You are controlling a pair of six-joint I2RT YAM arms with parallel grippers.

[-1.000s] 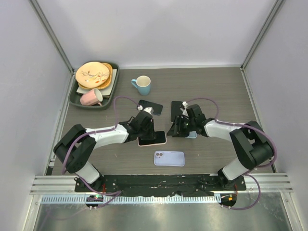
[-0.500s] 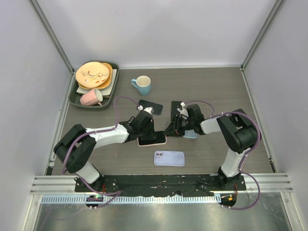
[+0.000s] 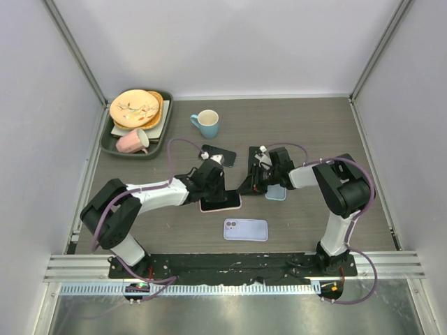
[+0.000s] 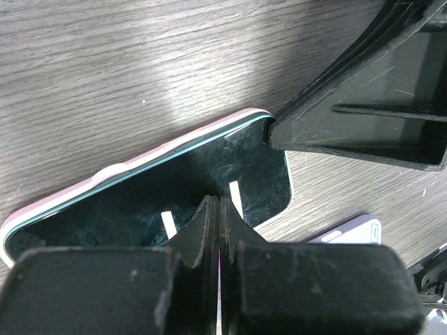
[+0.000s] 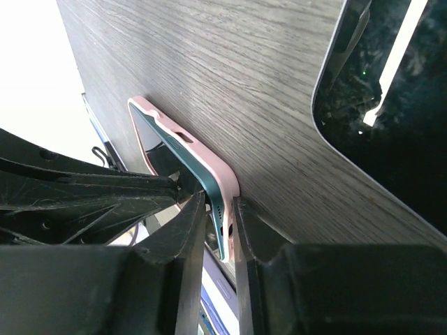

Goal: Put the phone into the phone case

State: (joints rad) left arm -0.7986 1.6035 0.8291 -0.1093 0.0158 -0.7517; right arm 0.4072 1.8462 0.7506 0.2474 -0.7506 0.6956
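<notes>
The phone (image 3: 221,201) lies screen up in a pink case on the table. In the left wrist view its dark screen (image 4: 174,181) sits inside the pink case rim (image 4: 185,137). My left gripper (image 3: 213,183) is shut, and its closed tips (image 4: 218,202) press down on the screen. My right gripper (image 3: 248,187) is at the phone's right end. In the right wrist view the right gripper (image 5: 218,209) has its jaws closed on the corner of the pink case (image 5: 225,178) and the phone's teal edge (image 5: 211,194).
A lavender phone case (image 3: 246,229) lies in front of the phone. Two black phones (image 3: 218,155) (image 3: 257,159) lie behind it, and a pale blue item (image 3: 276,193) lies by the right gripper. A blue mug (image 3: 207,123) and a tray of dishes (image 3: 137,125) stand at the back left.
My right arm has folded in, and its gripper has shifted slightly up against the phone's right end. My left gripper has stayed on the phone.
</notes>
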